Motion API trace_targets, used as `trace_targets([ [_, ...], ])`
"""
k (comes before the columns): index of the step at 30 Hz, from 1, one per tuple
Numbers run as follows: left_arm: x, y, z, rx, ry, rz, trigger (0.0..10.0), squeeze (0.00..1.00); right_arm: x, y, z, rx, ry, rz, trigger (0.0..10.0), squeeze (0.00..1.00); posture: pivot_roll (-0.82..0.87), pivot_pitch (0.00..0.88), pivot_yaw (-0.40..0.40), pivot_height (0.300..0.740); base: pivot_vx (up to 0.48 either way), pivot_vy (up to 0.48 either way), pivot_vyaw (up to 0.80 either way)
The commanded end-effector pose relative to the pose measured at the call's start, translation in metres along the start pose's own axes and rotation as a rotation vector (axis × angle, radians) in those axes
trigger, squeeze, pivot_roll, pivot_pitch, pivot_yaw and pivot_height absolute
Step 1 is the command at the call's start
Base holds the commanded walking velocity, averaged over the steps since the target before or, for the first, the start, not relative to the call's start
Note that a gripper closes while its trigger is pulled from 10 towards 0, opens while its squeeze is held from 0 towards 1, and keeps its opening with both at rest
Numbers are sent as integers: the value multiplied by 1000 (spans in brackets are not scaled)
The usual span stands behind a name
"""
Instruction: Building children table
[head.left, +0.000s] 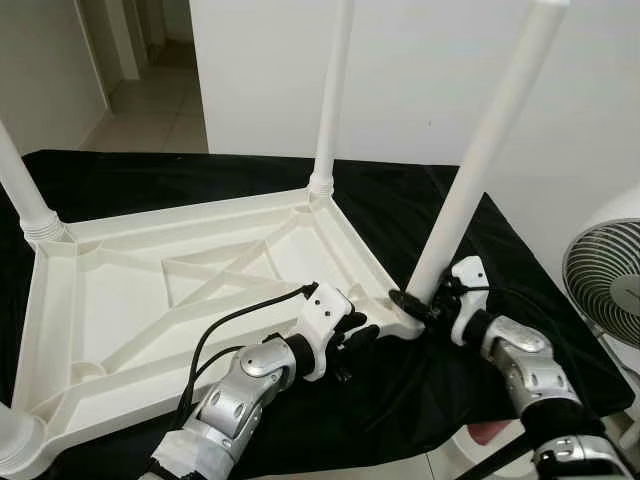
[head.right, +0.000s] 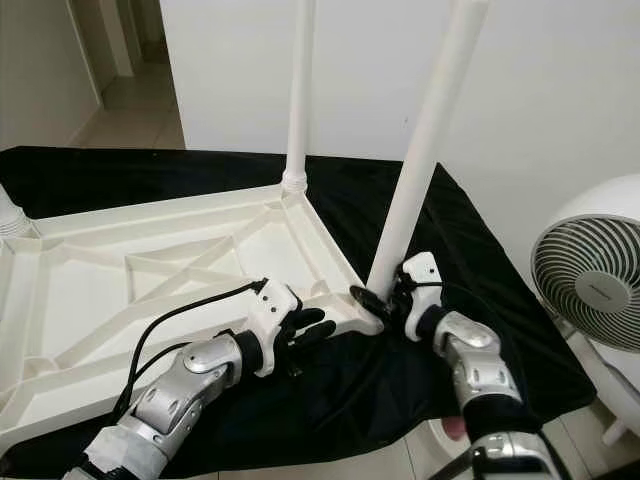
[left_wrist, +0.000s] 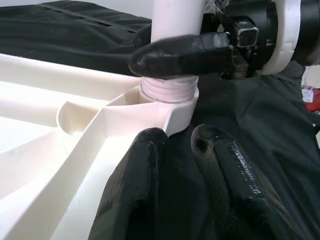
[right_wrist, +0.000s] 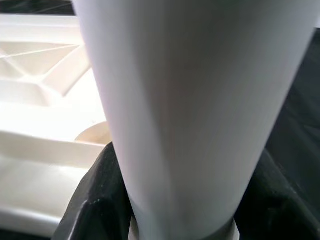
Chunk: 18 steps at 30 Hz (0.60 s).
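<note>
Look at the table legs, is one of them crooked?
No. The leg held by the right hand stands straight, like the far leg. Its threads still show above the corner socket, so it isn't seated fully.

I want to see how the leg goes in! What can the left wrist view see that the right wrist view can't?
The left wrist view shows the ribbed screw end of the leg sitting in the corner socket of the upside-down table, the right gripper's fingers wrapped round the leg just above it, and the left gripper close by over the black cloth. The right wrist view shows the smooth leg very close up, with a black finger on each side. Both show the white leg and the table's ribbed underside.
</note>
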<state>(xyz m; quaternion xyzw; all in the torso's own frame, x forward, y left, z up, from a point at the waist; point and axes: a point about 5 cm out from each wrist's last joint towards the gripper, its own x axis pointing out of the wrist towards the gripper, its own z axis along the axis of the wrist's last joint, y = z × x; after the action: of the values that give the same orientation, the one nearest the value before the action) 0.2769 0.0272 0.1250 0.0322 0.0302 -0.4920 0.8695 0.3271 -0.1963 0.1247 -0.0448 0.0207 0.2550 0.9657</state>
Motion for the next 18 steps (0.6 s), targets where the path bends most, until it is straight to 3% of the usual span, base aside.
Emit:
trace_targets([
  [1, -1, -5, -2, -1, 16, -48, 10000, 0, -4, 4, -5, 91, 14, -151, 0, 0, -17, 0, -69, 740, 0, 0, 0],
  [2, -1, -5, -3, -3, 16, -50, 10000, 0, -5, 9, -6, 134, 4, -189, 0, 0, -17, 0, -69, 740, 0, 0, 0],
  [6, -1, -7, -4, -6, 18, -56, 10000, 0, -6, 20, -6, 131, -3, -261, 0, 0, -21, 3, -71, 740, 0, 0, 0],
  [9, 1, -10, -4, -5, 20, -67, 10000, 0, -11, 41, -6, 144, 18, -499, 0, 0, -23, 4, -76, 740, 0, 0, 0],
  [12, 2, -10, -4, -6, 19, -70, 10000, 0, -12, 50, -6, 169, 27, -584, 0, 0, -24, 0, -79, 740, 0, 0, 0],
  [18, 3, -11, -4, -4, 17, -76, 10000, 0, -12, 65, -5, 192, 55, -618, 0, 0, -20, 0, -82, 740, 0, 0, 0],
])
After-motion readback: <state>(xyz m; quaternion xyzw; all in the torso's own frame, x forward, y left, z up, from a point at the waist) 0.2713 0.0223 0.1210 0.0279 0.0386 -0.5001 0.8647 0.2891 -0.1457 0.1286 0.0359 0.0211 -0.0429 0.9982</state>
